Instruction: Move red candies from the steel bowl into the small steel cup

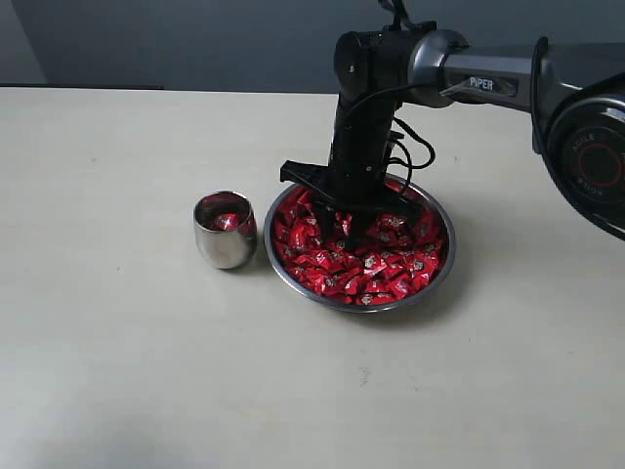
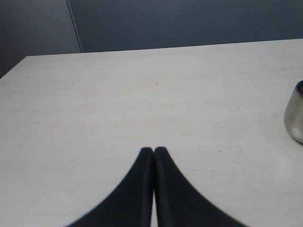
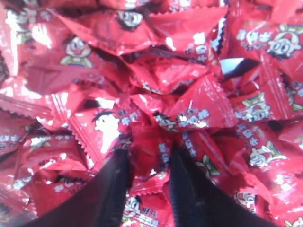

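Dozens of red candies lay heaped in the steel bowl on a pale surface as the right pincer reached straight down into the pile from the black right arm, which entered from the right of the exterior view. Seen from the right wrist, the red candies filled the whole picture, their shiny wrappers printed with a cartoon face and edged with crimped seams. The right pincer had its two dark fingers sunk among them, jaws parted with one red wrapper filling the gap; whether they were squeezing it could not be told.

Just beside the bowl, on its left in the exterior view, the small steel cup stood upright with one red candy inside. Cup and bowl stood close but did not touch, a narrow strip of table showing between them.

Away from the bowl, the left pincer was closed, its black fingertips pressed together over bare surface. The small steel cup showed at the edge of the left wrist view, well apart from those fingertips.
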`<action>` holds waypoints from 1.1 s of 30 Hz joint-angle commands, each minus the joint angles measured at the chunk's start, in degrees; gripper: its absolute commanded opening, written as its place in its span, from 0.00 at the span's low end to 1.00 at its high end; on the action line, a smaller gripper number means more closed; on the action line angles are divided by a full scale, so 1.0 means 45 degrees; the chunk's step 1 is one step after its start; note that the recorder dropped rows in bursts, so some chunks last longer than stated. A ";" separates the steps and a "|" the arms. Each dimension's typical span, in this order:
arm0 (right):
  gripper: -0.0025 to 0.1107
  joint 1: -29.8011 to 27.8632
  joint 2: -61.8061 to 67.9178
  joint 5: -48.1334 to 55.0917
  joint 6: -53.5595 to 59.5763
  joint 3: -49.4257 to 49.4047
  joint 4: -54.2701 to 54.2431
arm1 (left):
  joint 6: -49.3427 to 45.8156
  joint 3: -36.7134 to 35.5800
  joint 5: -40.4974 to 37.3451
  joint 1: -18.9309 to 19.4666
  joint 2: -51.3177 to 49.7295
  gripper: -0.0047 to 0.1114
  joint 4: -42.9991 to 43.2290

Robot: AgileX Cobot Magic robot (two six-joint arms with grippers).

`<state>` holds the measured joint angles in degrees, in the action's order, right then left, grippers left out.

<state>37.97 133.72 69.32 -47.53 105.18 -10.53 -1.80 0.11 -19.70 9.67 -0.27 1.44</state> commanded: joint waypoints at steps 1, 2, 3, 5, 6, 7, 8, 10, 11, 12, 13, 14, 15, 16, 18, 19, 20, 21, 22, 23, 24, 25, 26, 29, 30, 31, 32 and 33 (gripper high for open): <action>0.09 -0.0062 -0.0008 0.0087 0.0247 0.0045 0.0199 | 0.0026 -0.0024 0.0122 0.0021 0.0061 0.04 0.0025; 0.04 -0.0062 -0.0008 0.0087 0.0247 0.0045 0.0199 | 0.0026 -0.0024 0.0122 0.0021 0.0061 0.04 0.0025; 0.02 -0.0062 -0.0008 0.0087 0.0247 0.0045 0.0199 | 0.0026 -0.0024 0.0122 0.0021 0.0061 0.04 0.0025; 0.02 -0.0062 -0.0008 0.0077 0.0316 0.0045 0.0199 | 0.0026 -0.0024 0.0122 0.0021 0.0061 0.04 0.0025; 0.01 -0.0062 -0.0008 0.0077 0.0316 0.0045 0.0199 | 0.0026 -0.0024 0.0122 0.0021 0.0061 0.04 0.0025; 0.01 -0.0062 -0.0008 0.0053 0.0316 0.0045 0.0199 | 0.0026 -0.0024 0.0122 0.0021 0.0061 0.04 0.0025; 0.01 -0.0062 -0.0008 0.0056 0.0316 0.0045 0.0199 | 0.0026 -0.0024 0.0122 0.0021 0.0061 0.04 0.0025; 0.01 -0.0062 -0.0038 -0.0030 0.0316 0.0045 0.0199 | 0.0026 -0.0024 0.0122 0.0021 0.0061 0.04 0.0025; 0.01 -0.0062 -0.0066 -0.0114 0.0345 0.0045 0.0199 | 0.0026 -0.0024 0.0122 0.0021 0.0061 0.04 0.0025; 0.01 -0.0062 -0.0099 -0.0205 0.0368 0.0045 0.0199 | 0.0026 -0.0024 0.0122 0.0021 0.0061 0.04 0.0025; 0.01 -0.0062 -0.0194 -0.0313 0.0378 0.0045 0.0199 | 0.0026 -0.0024 0.0122 0.0021 0.0061 0.04 0.0025; 0.01 -0.0062 -0.0218 -0.0416 0.0378 0.0045 0.0229 | 0.0026 -0.0024 0.0122 0.0021 0.0061 0.04 0.0025; 0.01 -0.0062 -0.0337 -0.0566 0.0378 0.0068 0.0227 | 0.0026 -0.0024 0.0122 0.0021 0.0061 0.04 0.0025; 0.01 -0.0062 -0.0438 -0.0705 0.0378 0.0068 0.0227 | 0.0026 -0.0024 0.0122 0.0021 0.0061 0.04 0.0025; 0.01 -0.0062 -0.0569 -0.0910 0.0378 0.0211 0.0306 | 0.0026 -0.0024 0.0122 0.0021 0.0061 0.04 0.0025; 0.01 -0.0062 -0.0592 -0.0884 0.0402 0.0346 0.0377 | 0.0026 -0.0024 0.0122 0.0021 0.0061 0.04 0.0025; 0.01 -0.0062 -0.0619 -0.0847 0.0452 0.0494 0.0407 | 0.0026 -0.0024 0.0122 0.0021 0.0061 0.04 0.0025; 0.01 -0.0062 -0.0643 -0.0777 0.0452 0.0660 0.0447 | 0.0026 -0.0024 0.0122 0.0021 0.0061 0.04 0.0025; 0.01 -0.0062 -0.0641 -0.0664 0.0452 0.0837 0.0486 | 0.0026 -0.0024 0.0122 0.0021 0.0061 0.04 0.0025; 0.01 -0.0062 -0.0641 -0.0533 0.0452 0.1005 0.0581 | 0.0026 -0.0024 0.0122 0.0021 0.0061 0.04 0.0025; 0.01 -0.0062 -0.0641 -0.0432 0.0452 0.1143 0.0653 | 0.0026 -0.0024 0.0122 0.0021 0.0061 0.04 0.0025; 0.01 -0.0062 -0.0641 -0.0335 0.0486 0.1294 0.0730 | 0.0026 -0.0024 0.0122 0.0021 0.0061 0.04 0.0025; 0.01 -0.0062 -0.0641 -0.0220 0.0572 0.1426 0.0750 | 0.0026 -0.0024 0.0122 0.0021 0.0061 0.04 0.0025; 0.01 -0.0062 -0.0671 0.0124 0.0676 0.1649 0.0833 | 0.0026 -0.0024 0.0122 0.0021 0.0061 0.04 0.0025; 0.01 -0.0062 -0.0692 0.0143 0.0790 0.1686 0.0904 | 0.0026 -0.0024 0.0122 0.0021 0.0061 0.04 0.0025; 0.01 -0.0062 -0.0722 0.0143 0.0992 0.1686 0.0928 | 0.0026 -0.0024 0.0122 0.0021 0.0061 0.04 0.0025; 0.01 -0.0062 -0.0781 0.0143 0.1260 0.1686 0.0928 | 0.0026 -0.0024 0.0122 0.0021 0.0061 0.04 0.0025; 0.01 -0.0062 -0.0834 0.0143 0.1541 0.1686 0.0928 | 0.0026 -0.0024 0.0122 0.0021 0.0061 0.04 0.0025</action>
<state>37.97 131.17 69.33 -43.77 112.15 -7.47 -1.80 0.11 -19.70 9.67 -0.27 1.44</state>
